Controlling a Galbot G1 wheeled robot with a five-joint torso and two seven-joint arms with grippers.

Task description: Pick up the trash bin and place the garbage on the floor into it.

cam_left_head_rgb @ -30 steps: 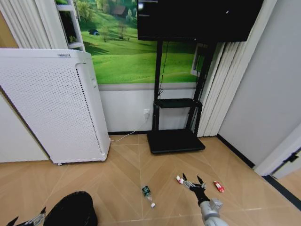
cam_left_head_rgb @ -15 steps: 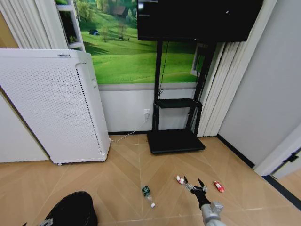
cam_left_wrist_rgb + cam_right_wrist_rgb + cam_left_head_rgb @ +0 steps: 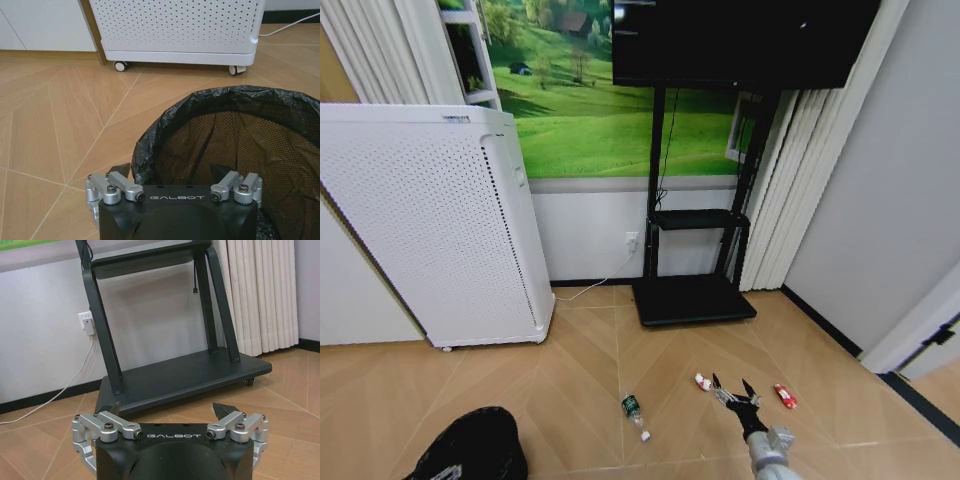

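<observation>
I see the trash bin (image 3: pixel 472 445) at the near left of the floor (image 3: pixel 580 360), in front of the white perforated cabinet (image 3: pixel 430 225). The bottle (image 3: pixel 634 412) lies near the middle, and to its right my right gripper (image 3: pixel 733 391) hangs with fingers spread just beside the white-red wrapper (image 3: pixel 702 381), perhaps over its edge; the red packet (image 3: pixel 784 396) lies further right. Far back stands the black TV stand (image 3: pixel 692 260).

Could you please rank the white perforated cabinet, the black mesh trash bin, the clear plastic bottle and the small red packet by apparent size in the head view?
1. White perforated cabinet
2. Black mesh trash bin, partly cut off
3. Clear plastic bottle
4. Small red packet
</observation>
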